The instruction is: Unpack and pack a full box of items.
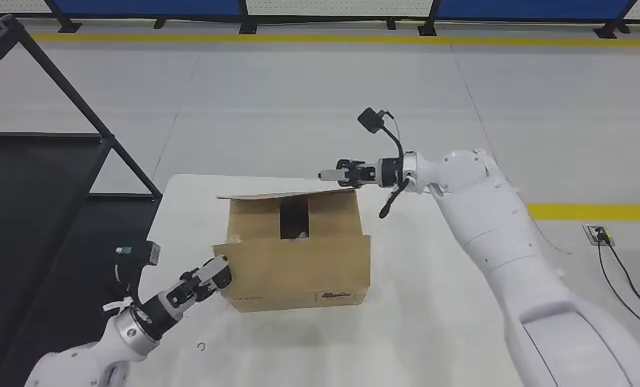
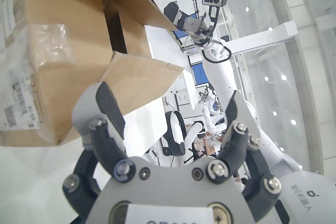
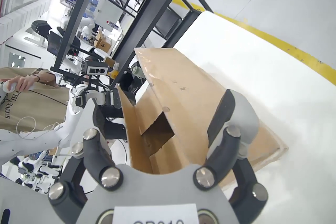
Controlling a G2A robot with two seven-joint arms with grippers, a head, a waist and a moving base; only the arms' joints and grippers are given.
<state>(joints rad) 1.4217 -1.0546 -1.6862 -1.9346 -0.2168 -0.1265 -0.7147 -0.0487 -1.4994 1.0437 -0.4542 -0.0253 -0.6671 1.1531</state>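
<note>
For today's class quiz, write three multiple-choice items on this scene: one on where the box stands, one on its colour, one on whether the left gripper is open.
1. Where does the box stand? A on the floor; B on the white table; C on a black shelf.
2. What colour is the box? A blue; B white; C brown.
3. How is the left gripper? A open, fingers spread beside a flap corner; B shut on nothing; C shut on a bottle.
Answers: 1 B, its base rests on the tabletop; 2 C, plain cardboard brown; 3 A, the left wrist view shows its fingers well apart.
</note>
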